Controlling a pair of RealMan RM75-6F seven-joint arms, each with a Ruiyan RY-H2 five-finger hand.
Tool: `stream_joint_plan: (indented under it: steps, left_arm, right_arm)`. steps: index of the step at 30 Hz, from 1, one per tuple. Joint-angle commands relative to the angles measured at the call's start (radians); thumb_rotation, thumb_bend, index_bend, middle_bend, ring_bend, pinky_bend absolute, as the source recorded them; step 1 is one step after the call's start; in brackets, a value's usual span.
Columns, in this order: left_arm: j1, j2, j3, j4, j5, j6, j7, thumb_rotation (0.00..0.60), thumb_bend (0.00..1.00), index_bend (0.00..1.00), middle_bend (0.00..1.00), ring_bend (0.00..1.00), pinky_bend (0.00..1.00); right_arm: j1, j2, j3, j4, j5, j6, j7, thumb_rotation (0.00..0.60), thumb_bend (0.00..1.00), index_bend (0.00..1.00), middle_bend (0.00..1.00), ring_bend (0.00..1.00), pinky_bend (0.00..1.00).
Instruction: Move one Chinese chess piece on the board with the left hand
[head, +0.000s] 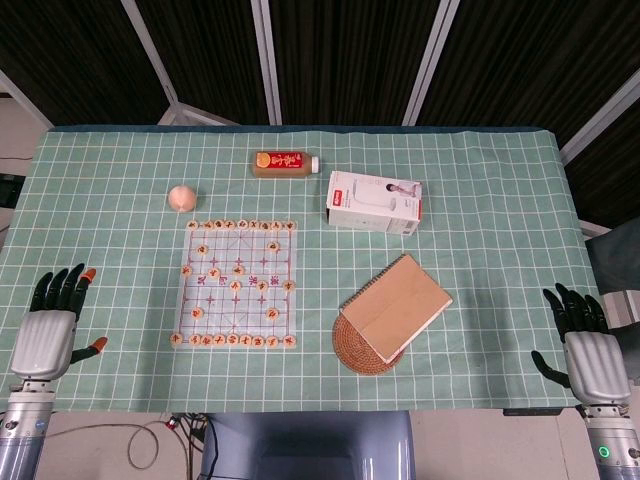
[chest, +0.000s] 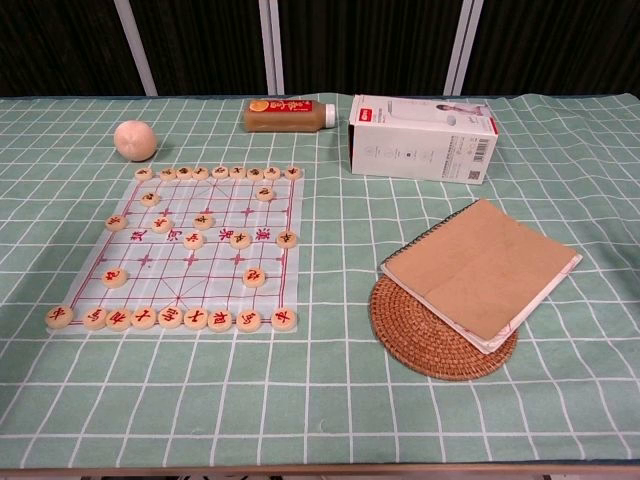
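Note:
The Chinese chess board lies left of the table's middle, with several round wooden pieces on it. One row of pieces lines its near edge and another row its far edge. Loose pieces such as one stand in between. My left hand hovers at the table's near left corner, well left of the board, fingers spread and holding nothing. My right hand hovers at the near right corner, fingers apart, also holding nothing. Neither hand shows in the chest view.
A peach-coloured ball lies beyond the board's far left corner. A juice bottle lies on its side behind the board. A white box is at right, and a brown notebook rests on a woven coaster.

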Motion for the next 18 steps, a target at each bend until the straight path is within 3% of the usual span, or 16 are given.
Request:
stream_joint_plan:
  steps: [1,18]
  left_arm:
    - [0.000,0.000,0.000,0.000,0.000,0.000,0.000,0.600,0.04,0.00,0.00,0.00,0.00]
    - [-0.005,-0.002,-0.002,0.004,-0.007,-0.012,0.001,0.600,0.04,0.00,0.00,0.00,0.00]
  right_arm:
    - [0.000,0.000,0.000,0.000,0.000,0.000,0.000,0.600,0.34,0.00,0.00,0.00,0.00]
    - [0.003,-0.003,0.004,0.000,0.012,-0.008,-0.005,0.600,0.34,0.00,0.00,0.00,0.00]
